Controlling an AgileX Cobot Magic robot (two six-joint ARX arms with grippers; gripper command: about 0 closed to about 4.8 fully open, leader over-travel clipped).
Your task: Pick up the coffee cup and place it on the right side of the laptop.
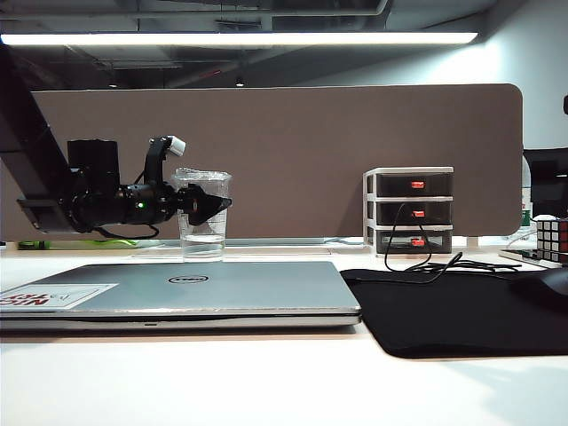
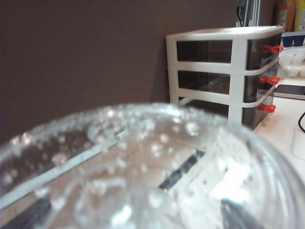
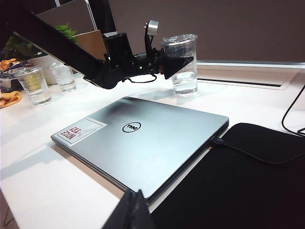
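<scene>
Your left gripper (image 1: 209, 205) is level at the coffee cup (image 1: 203, 216), its jaws spread as wide as they go, one finger (image 3: 177, 67) on the near side of the cup's upper half. You cannot tell from these views whether the fingers touch the plastic; the cup stands upright on the tabletop (image 1: 266, 382) with nothing squeezing it.

The cup sits near the back edge of the tabletop, just behind the laptop (image 1: 177, 293) and about level with the middle of its rear edge. It holds a little clear liquid at the bottom, and its clear upper wall (image 2: 143, 157), beaded with droplets, fills the lower part of your left wrist view.

The laptop lies closed and flat toward the left part of the tabletop, with a white-and-red sticker (image 3: 78, 130) at one corner. The black mat (image 1: 453, 306) lies just beside its right edge.

A small white drawer unit (image 1: 410, 211) with red handles stands at the back edge, to the right of the cup and well apart from it.

Of your right gripper (image 3: 131, 212) you see only a dark tip, over the tabletop's front edge near the laptop's front corner; it is closed.
</scene>
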